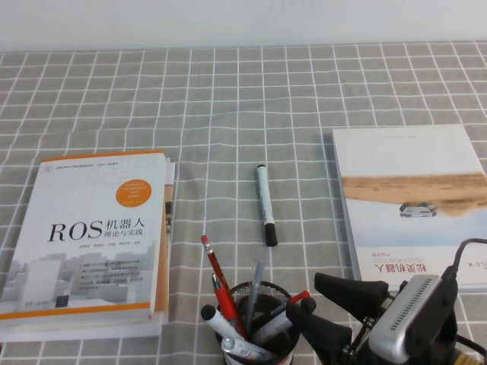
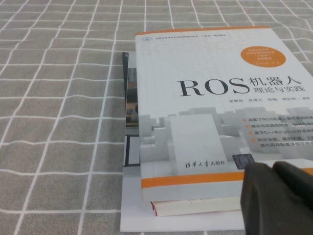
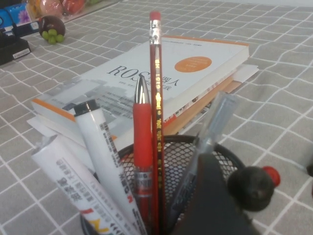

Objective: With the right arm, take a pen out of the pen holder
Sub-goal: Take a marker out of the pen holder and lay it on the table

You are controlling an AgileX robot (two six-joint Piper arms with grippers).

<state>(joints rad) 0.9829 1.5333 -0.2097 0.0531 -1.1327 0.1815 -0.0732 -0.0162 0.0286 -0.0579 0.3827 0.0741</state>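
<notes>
A black mesh pen holder (image 1: 283,344) stands at the table's near edge. In it are a red pencil (image 1: 211,262), a red pen (image 3: 143,132), a grey pen (image 1: 255,285), white markers (image 3: 105,156) and a pen with a round black end (image 1: 307,303). My right gripper (image 1: 305,298) is open just right of the holder, and that black pen end (image 3: 250,188) sits between its fingers. One finger (image 3: 208,205) is against the holder's rim (image 3: 222,149). My left gripper (image 2: 274,196) hangs short of the ROS book's near edge, fingers together.
A stack of books topped by the ROS book (image 1: 91,236) lies on the left. A white book (image 1: 415,198) lies on the right. A black-capped white marker (image 1: 265,204) lies loose on the checked cloth beyond the holder.
</notes>
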